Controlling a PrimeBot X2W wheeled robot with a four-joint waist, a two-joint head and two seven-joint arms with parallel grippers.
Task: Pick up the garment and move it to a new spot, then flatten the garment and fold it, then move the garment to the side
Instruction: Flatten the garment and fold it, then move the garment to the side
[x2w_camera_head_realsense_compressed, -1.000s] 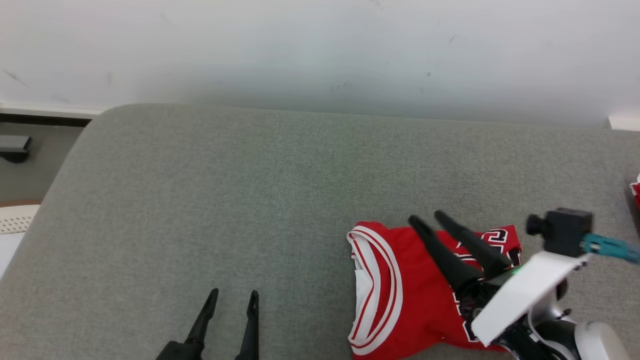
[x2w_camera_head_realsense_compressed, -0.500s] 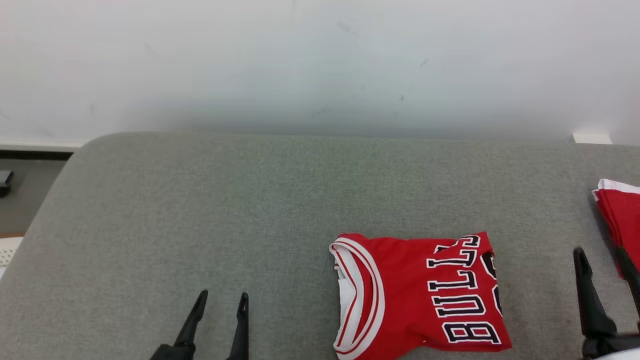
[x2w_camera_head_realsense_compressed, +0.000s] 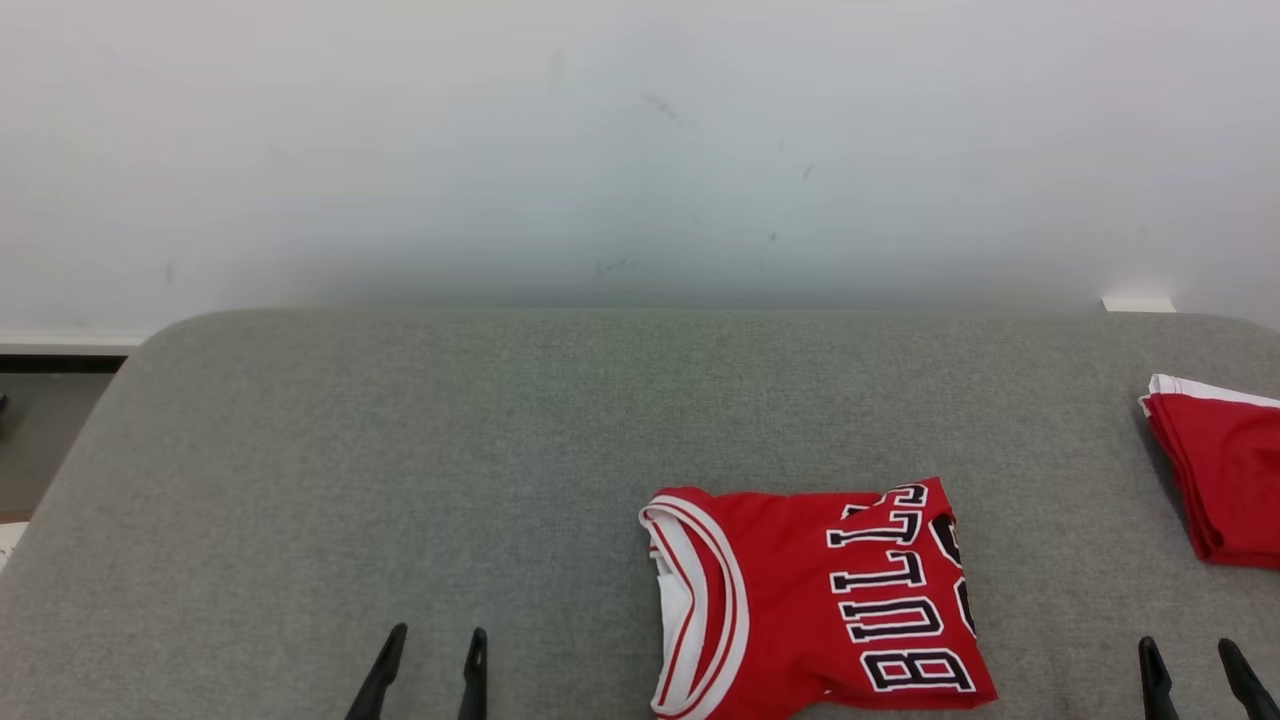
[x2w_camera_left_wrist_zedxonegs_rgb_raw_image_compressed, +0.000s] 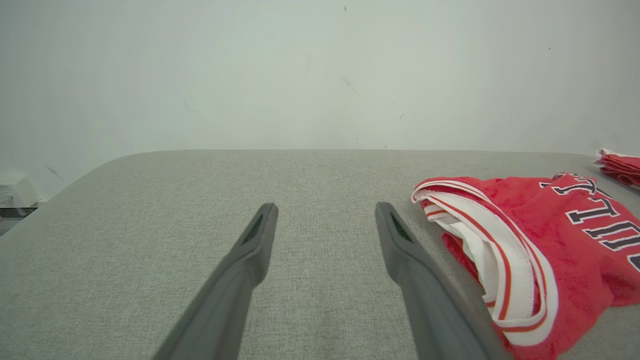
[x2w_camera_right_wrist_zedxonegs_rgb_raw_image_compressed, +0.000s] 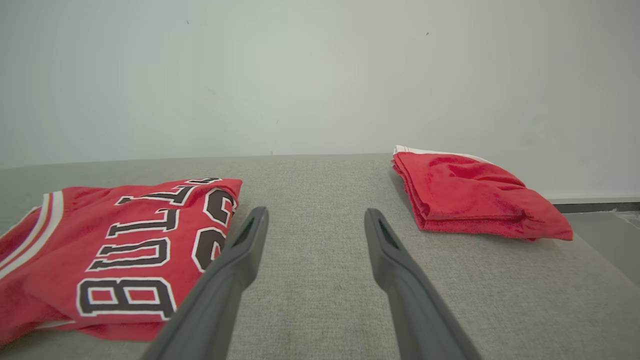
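The garment (x2w_camera_head_realsense_compressed: 810, 600) is a red jersey with white trim and dark lettering, folded into a compact rectangle on the grey surface (x2w_camera_head_realsense_compressed: 400, 480). It lies right of centre near the front edge; it also shows in the left wrist view (x2w_camera_left_wrist_zedxonegs_rgb_raw_image_compressed: 540, 250) and the right wrist view (x2w_camera_right_wrist_zedxonegs_rgb_raw_image_compressed: 115, 245). My left gripper (x2w_camera_head_realsense_compressed: 430, 650) stands open at the lower left, well to the left of the garment, with nothing between its fingers. My right gripper (x2w_camera_head_realsense_compressed: 1195, 660) is open at the lower right, to the right of the garment, also holding nothing.
A second folded red cloth (x2w_camera_head_realsense_compressed: 1215, 470) lies at the right edge of the grey surface, seen closer in the right wrist view (x2w_camera_right_wrist_zedxonegs_rgb_raw_image_compressed: 470, 195). A pale wall (x2w_camera_head_realsense_compressed: 640, 150) runs behind. The surface's rounded left corner drops to the floor (x2w_camera_head_realsense_compressed: 40, 440).
My right gripper has moved away from above the garment and drawn back to the lower right. The head view has tilted, bringing the second folded cloth into sight. The garment lies still.
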